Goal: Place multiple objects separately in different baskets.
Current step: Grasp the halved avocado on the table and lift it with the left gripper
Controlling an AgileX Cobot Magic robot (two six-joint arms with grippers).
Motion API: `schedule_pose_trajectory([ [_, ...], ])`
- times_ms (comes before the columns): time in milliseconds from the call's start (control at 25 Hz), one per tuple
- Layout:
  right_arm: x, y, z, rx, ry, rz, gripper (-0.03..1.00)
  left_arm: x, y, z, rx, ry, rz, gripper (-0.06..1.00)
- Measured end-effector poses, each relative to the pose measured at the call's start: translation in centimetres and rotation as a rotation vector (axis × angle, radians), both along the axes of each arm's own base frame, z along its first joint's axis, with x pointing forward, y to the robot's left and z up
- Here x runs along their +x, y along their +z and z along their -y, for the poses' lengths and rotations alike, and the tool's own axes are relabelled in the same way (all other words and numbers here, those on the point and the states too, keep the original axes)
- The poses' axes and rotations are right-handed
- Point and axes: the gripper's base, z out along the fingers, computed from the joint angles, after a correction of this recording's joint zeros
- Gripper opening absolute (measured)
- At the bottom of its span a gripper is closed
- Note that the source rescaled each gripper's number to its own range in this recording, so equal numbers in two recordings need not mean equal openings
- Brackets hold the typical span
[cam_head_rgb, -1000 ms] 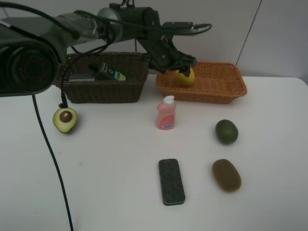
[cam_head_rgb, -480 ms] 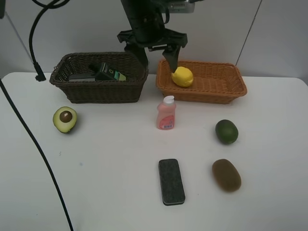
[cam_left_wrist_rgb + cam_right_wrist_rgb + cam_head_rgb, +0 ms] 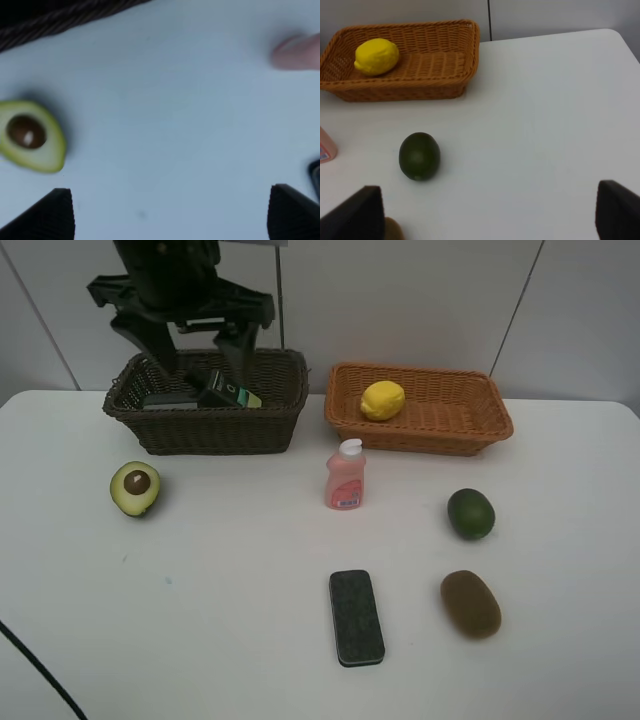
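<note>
We see a white surface (image 3: 230, 630), pale wall panels (image 3: 400, 300) behind, left tool (image 3: 195, 348) wide near the dark brown basket (image 3: 210, 430), right tool (image 3: 487, 217) wide too

My left gripper (image 3: 200, 358) hangs over the dark basket (image 3: 205, 430), far left. The table (image 3: 230, 570) is bare between the half avocado (image 3: 135, 490) and the bottle (image 3: 345, 476). The eraser (image 3: 357, 618), kiwi (image 3: 470, 604) and green avocado (image 3: 470, 513) crowd the near right.

Blurred, edge-cropped pink bottle (image 3: 299, 51); brown kiwi (image 3: 395, 231) mostly out of frame.
</note>
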Motion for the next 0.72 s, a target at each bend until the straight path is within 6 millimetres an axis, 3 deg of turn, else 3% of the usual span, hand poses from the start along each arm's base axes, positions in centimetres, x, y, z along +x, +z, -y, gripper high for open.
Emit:
schedule_pose_trajectory([
  [200,0.0,0.0,0.0,0.0,0.0,0.0,1.0,-2.1,-3.7,-7.1,0.081,0.189,-0.155,1.0],
  [360,0.0,0.0,0.0,0.0,0.0,0.0,1.0,-2.1,-7.2,-10.7,0.071,0.308,-0.184,1.0],
  [720,0.0,0.0,0.0,0.0,0.0,0.0,1.0,0.5,-12.3,-10.9,0.002,0.401,-0.13,1.0],
])
